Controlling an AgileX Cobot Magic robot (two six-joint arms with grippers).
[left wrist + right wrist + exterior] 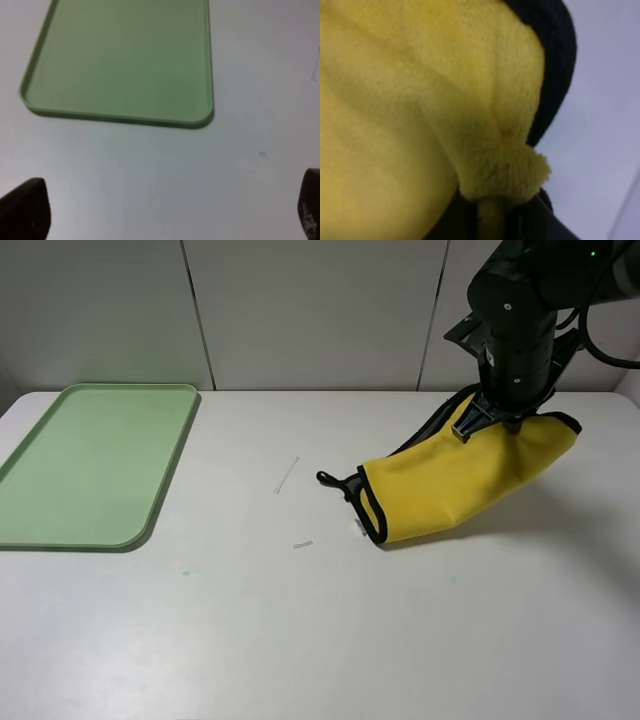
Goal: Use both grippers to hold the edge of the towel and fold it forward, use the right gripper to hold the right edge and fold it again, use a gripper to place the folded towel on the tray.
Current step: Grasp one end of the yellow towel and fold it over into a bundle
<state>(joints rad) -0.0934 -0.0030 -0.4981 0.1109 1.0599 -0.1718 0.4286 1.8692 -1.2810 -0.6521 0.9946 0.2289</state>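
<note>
A yellow towel (450, 480) with black trim lies folded on the white table, right of centre. Its right end is lifted off the table. My right gripper (505, 420) is shut on that raised right edge. The right wrist view shows yellow fleece (420, 100) bunched and pinched at the jaws (492, 215). The green tray (90, 460) lies empty at the far left. My left gripper (167, 210) is open and empty above bare table just in front of the tray (125, 60). It does not show in the exterior high view.
Two small white scraps (287, 475) (303, 544) lie on the table between tray and towel. A black hanging loop (330, 480) sticks out of the towel's left end. A panelled wall (320, 310) runs behind the table.
</note>
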